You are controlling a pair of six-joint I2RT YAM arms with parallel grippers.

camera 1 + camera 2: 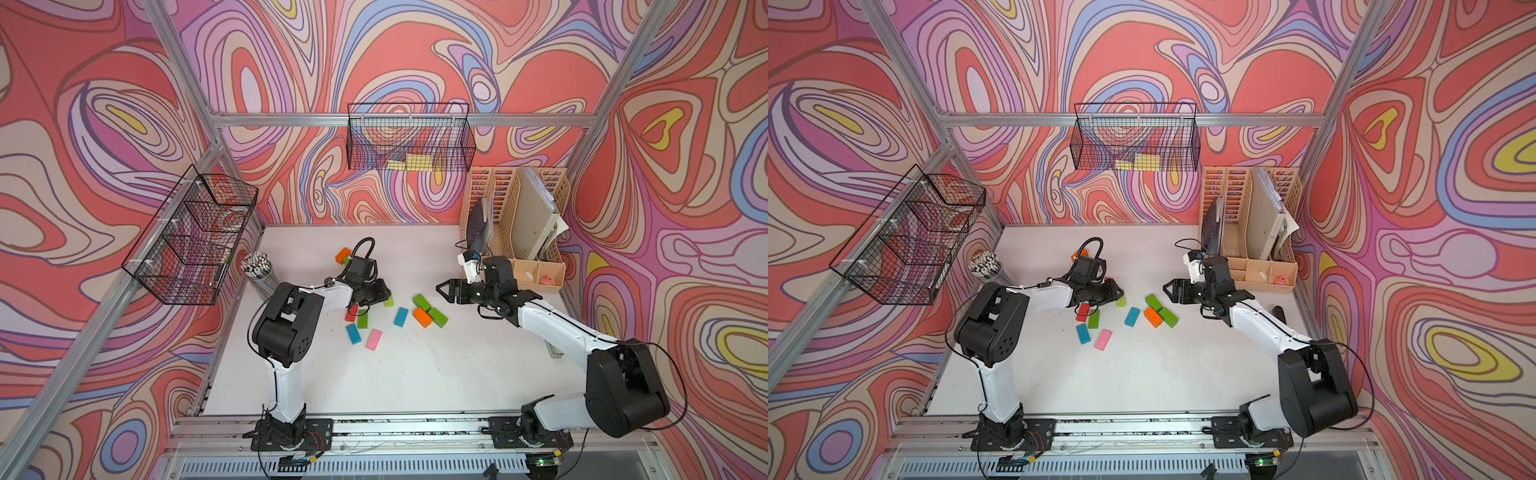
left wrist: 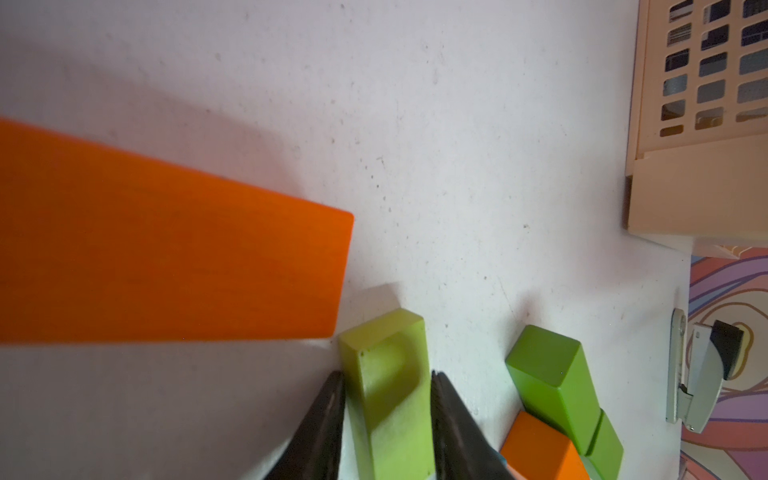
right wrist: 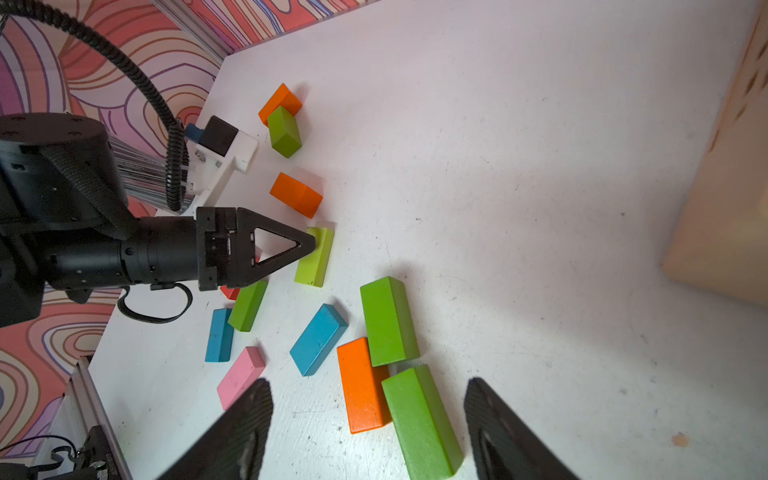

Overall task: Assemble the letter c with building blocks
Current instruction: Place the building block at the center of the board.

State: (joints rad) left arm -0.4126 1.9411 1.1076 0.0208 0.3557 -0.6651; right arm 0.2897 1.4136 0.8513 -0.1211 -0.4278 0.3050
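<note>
Lime block (image 2: 392, 419) between jaws of left tool (image 2: 386, 374), contact unclear

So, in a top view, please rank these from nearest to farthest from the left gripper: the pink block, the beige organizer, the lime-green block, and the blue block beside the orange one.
1. the lime-green block, at the tips of the left gripper.
2. the blue block, slightly to the robot's right.
3. the pink block, toward the robot's base.
4. the beige organizer, back right corner.
</note>
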